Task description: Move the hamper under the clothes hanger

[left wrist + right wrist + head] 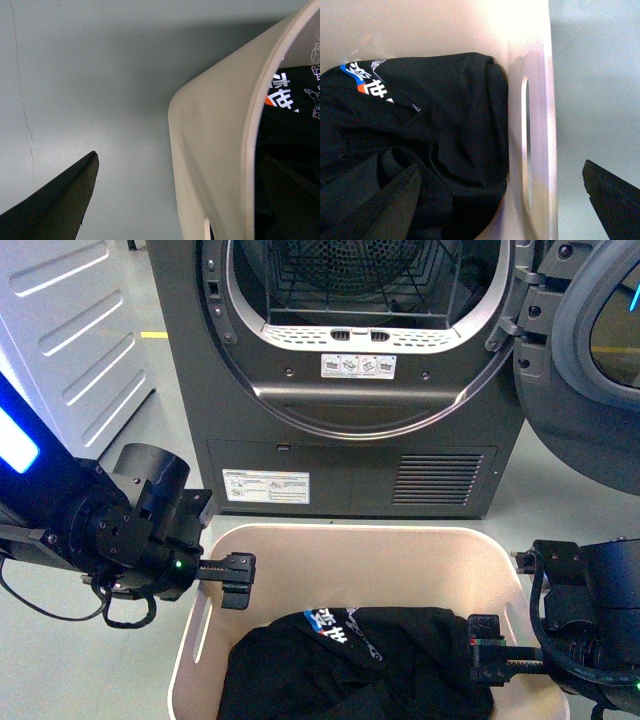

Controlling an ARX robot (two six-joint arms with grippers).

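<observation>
We see a beige hamper [385, 562] standing on the grey floor [565, 502], near us and in the middle of the scene, just in front of a dark grey dryer [350, 455]. The dryer's round door [592, 328] hangs open to the right, and the drum behind the opening is visible. A black garment [372, 665] with a blue, orange and white print lies crumpled in the hamper, filling most of its bottom. The left gripper [237, 580] sits at the hamper's left rim, close to the far left corner. In the left wrist view its jaws stand wide, one outside over the floor and one inside the tub, with the pale wall between them and clear of both. The right gripper [486, 645] sits at the hamper's right rim, nearer to us. Its jaws are also wide apart, one above the garment inside and one outside over the floor. They straddle the wall where a slot handle [525, 142] is cut through it, and neither touches the wall.
</observation>
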